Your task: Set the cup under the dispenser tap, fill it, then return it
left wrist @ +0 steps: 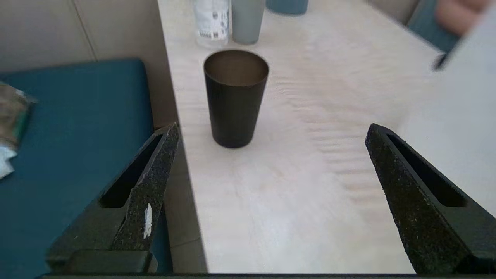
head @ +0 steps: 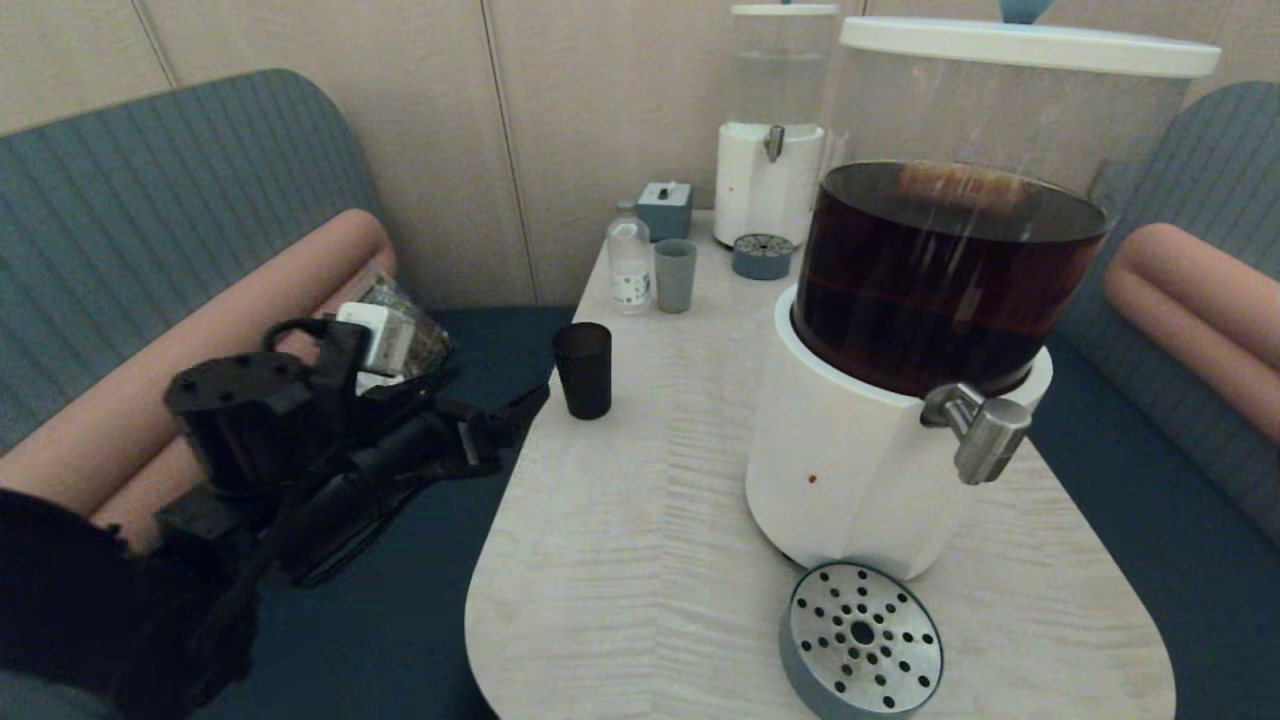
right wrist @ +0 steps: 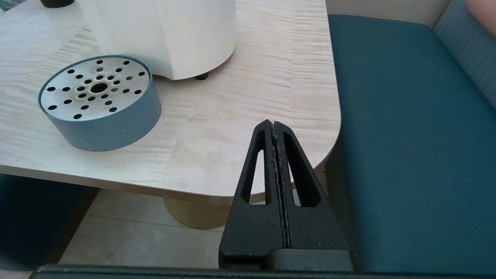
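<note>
A pale wood-grain table (head: pixel 640 520) with rounded corners is flanked by teal benches (right wrist: pixel 410 135) with ribbed grey-blue backs (head: pixel 150 210) and pink bolsters (head: pixel 1190 300), backed by beige wall panels (head: pixel 420 110) over a tiled floor (right wrist: pixel 139 240).

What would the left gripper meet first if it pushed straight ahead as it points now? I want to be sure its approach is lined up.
Probably the cup. The left gripper, open, points at it across the table, the cup slightly off-centre toward one finger; nothing lies between them.

Matte black left claw (left wrist: pixel 271 201) has 2 gritty, slotted wedge fingers (left wrist: pixel 147 193), 1 bearing a white scuff.
</note>
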`<state>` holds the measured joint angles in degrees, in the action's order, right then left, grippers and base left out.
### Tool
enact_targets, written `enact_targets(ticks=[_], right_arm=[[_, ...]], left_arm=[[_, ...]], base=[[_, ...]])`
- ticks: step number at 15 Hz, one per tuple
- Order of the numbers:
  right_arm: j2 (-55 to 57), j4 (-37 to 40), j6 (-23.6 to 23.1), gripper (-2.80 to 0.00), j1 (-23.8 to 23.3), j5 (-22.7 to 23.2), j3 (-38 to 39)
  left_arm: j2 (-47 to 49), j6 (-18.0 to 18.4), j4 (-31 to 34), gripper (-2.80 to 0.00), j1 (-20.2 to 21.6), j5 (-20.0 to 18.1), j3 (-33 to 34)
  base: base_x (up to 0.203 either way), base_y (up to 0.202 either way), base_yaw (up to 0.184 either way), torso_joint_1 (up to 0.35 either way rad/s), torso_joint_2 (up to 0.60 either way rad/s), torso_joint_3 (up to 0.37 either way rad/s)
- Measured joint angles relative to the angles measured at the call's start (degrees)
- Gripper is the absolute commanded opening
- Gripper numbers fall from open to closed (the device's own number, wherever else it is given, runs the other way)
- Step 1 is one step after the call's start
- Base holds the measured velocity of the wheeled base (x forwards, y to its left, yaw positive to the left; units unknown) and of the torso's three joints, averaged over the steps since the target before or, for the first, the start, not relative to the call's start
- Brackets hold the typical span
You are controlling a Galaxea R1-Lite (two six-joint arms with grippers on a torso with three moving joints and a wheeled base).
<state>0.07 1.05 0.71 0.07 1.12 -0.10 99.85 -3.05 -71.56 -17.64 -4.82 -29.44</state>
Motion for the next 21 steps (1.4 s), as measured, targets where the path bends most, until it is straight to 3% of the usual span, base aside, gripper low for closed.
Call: enact_targets(ticks=[7, 8, 13, 21], right_arm=[[0.0, 0.0, 0.0, -2.8, 0.0, 0.0, 0.0], [0.0, 0.0, 0.0, -2.8, 0.0, 0.0, 0.0], [0.0, 0.0, 0.0, -2.8, 0.0, 0.0, 0.0], [0.0, 0.0, 0.0, -2.8, 0.0, 0.0, 0.0]], left_arm=[[-19.7, 0.0, 0.3, 0.0, 0.6, 0.4, 16.0], [-21.7, 0.0, 0.3, -2.8, 0.8, 0.4, 17.2], [-28.5, 0.0, 0.4, -2.8, 2.9, 0.4, 21.5], [-41.7, 0.8, 7.0, -2.8, 11.0, 1.3, 26.0]], base=[[0.0, 0.0, 0.0, 0.0, 0.0, 0.0], [0.0, 0.0, 0.0, 0.0, 0.0, 0.0], [0.0, 0.0, 0.0, 0.0, 0.0, 0.0], [0.0, 0.0, 0.0, 0.0, 0.0, 0.0]])
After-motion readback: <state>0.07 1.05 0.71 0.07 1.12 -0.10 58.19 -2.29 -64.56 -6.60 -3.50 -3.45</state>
